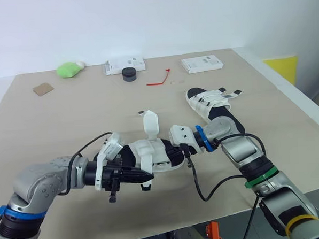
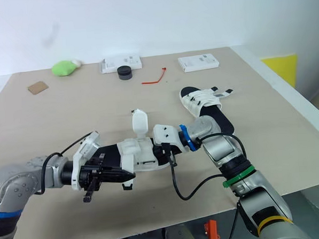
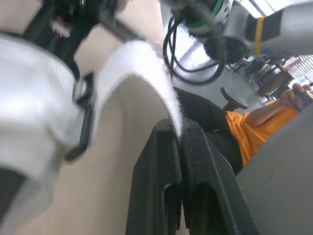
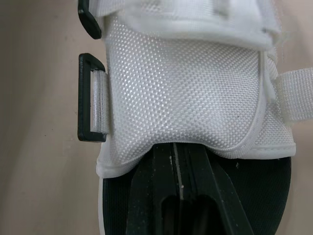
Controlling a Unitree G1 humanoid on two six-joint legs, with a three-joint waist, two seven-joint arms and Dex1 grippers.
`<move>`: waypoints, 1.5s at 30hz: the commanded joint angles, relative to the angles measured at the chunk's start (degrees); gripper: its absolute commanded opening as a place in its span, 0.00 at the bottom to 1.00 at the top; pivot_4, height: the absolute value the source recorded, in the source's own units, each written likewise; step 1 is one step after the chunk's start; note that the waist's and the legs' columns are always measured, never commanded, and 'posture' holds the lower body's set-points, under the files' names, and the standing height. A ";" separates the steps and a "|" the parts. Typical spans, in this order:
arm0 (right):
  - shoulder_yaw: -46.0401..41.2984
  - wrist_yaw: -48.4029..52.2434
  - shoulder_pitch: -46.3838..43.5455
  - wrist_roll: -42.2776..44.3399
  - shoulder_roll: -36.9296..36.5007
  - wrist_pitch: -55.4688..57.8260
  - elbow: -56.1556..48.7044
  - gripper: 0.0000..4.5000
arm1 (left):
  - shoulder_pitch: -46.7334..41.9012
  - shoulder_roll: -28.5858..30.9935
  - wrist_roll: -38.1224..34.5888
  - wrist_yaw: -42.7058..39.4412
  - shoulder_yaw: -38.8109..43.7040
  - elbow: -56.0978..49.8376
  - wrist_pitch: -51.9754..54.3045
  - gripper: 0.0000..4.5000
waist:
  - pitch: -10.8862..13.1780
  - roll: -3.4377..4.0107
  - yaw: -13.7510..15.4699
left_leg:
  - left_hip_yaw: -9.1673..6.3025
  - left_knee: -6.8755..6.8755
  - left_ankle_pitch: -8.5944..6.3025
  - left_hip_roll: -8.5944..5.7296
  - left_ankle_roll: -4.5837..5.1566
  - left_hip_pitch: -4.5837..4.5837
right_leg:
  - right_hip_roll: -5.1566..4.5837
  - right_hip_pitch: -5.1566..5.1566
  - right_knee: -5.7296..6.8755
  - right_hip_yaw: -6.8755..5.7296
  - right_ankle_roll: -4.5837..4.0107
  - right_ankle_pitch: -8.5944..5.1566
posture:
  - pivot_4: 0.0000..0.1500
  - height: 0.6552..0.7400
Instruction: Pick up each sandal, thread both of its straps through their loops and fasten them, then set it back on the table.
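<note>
Left wrist view: the left pincer [image 3: 178, 131] was clamped shut on the free end of a white strap [image 3: 142, 63] of the near sandal.

The head views showed the near sandal [image 1: 150, 152] low over the front of the bench [image 1: 52, 120], its long axis running across from one arm to the other; contact with the bench could not be confirmed. The right pincer [image 1: 177, 149] was closed and tucked under the edge of the sandal's white upper at the far end. The strap curved from a black loop [image 3: 84, 117] to the left pincer; the sandal lay just beyond that pincer, and the left arm was nearer the strap. Judgement: the coming pull should run along the strap, away from the loop. A second strap [image 1: 150, 122] stood upright, unfastened. The other sandal [image 1: 212, 103] lay farther back on the right.
</note>
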 commanded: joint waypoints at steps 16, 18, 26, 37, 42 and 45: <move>3.33 -1.15 1.60 -3.35 -0.64 -0.47 3.08 0.00 | -17.63 -19.71 -24.73 45.15 15.88 38.04 16.17 0.01 | 0.07 -0.09 0.18 | -0.27 0.16 0.18 -0.14 -0.08 0.03 | 0.04 0.15 0.08 -0.01 0.43 0.39 | 1.00 1.00; 3.38 -1.22 1.82 -3.31 -0.79 -0.30 2.78 0.00 | -17.70 -20.41 -25.63 47.84 16.41 38.46 16.24 0.01 | 0.07 -0.09 0.19 | -0.28 0.16 0.25 -0.18 -0.20 0.04 | -0.01 0.17 0.08 -0.01 0.48 0.42 | 1.00 1.00; 3.44 -1.44 1.55 -2.94 -0.70 0.10 2.64 0.00 | -17.43 -21.82 -29.95 55.90 16.24 41.41 17.56 0.39 | 0.06 -0.11 0.18 | -0.30 0.16 0.41 -0.35 -0.48 0.04 | -0.13 0.18 0.07 0.05 0.62 0.51 | 1.00 1.00; 3.51 -1.39 1.43 -2.97 -0.65 -0.23 3.16 0.00 | -22.70 -21.32 -33.25 56.53 17.18 44.04 15.82 0.79 | 0.06 -0.13 0.18 | -0.37 0.15 0.48 -0.42 -0.61 0.03 | -0.15 0.18 0.04 0.04 0.63 0.51 | 1.00 1.00; 3.61 -1.39 1.26 -3.05 -0.57 -0.45 3.51 0.00 | -27.06 -21.00 -31.49 53.38 17.24 46.71 15.63 0.79 | 0.09 -0.16 0.16 | -0.42 0.11 0.60 -0.48 -0.90 -0.03 | -0.19 0.12 0.02 0.04 0.59 0.48 | 1.00 1.00; 3.68 -1.49 1.00 -3.17 -0.38 -0.65 3.97 0.00 | -30.03 -20.92 -29.51 51.48 17.61 49.22 15.24 0.79 | 0.12 -0.21 0.16 | -0.44 0.10 0.61 -0.51 -0.93 -0.12 | -0.20 0.05 0.00 0.03 0.69 0.54 | 1.00 1.00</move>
